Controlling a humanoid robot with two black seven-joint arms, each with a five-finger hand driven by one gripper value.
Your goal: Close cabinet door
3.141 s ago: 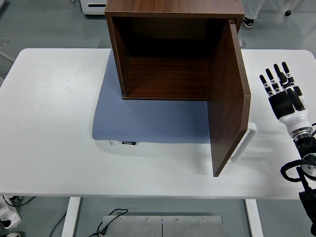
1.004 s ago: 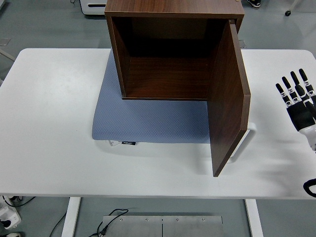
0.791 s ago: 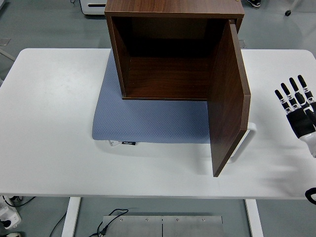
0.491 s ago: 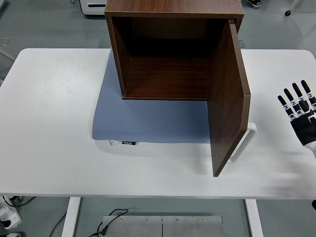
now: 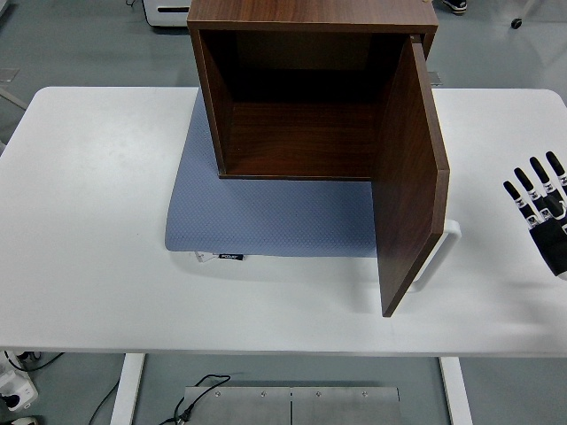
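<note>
I am holding my right hand (image 5: 542,221) at the far right edge of the counter (image 5: 97,221), fingers straight and spread, gripping nothing, well apart from the work; my left arm is not showing at all. The cabinet (image 5: 310,88) is sitting at the back middle of the counter on a blue-grey mat (image 5: 266,221), its dark, empty inside facing me. The cabinet door (image 5: 412,186) is standing wide open, hinged on the cabinet's right side and swinging out toward me, so I am seeing its inner face and its thin front edge. A white handle (image 5: 440,252) is sticking out from the door's outer side, near the free edge and low down. I am judging the door to be a stiff, flat board, light enough to swing freely on its hinges, with nothing soft or fragile about it. It should not need a grasp: I am planning to lay flat fingers or the palm against the outer face near the free edge, close to the handle, and push leftward. The cabinet may slide on the mat if I push hard, so a gentle press seems wise.
</note>
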